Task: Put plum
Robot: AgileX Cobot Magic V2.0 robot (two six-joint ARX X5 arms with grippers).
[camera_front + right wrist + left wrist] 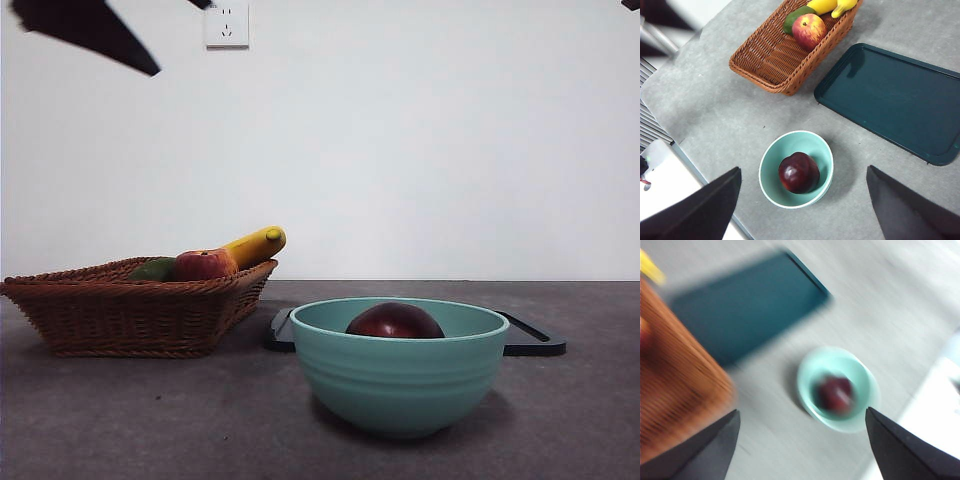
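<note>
A wicker basket (pixel 785 55) holding an apple (pixel 809 30), a green fruit (pixel 796 16) and a banana (pixel 255 245) sits beside a dark green tray (pixel 895 102) on the grey table (pixel 715 115). The glossy maroon plum (pixel 799 172) lies inside the teal bowl (pixel 816 146), nearer the table's edge. Both the left gripper (pixel 800 440) and the right gripper (pixel 802 205) hang above with fingers spread, empty.

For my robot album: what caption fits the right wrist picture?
Plum resting in the teal bowl, both grippers open above.

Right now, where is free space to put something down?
The dark tray is bare. Open table lies between the basket and the bowl. The bowl holds the plum; the basket's far end is crowded with fruit.
</note>
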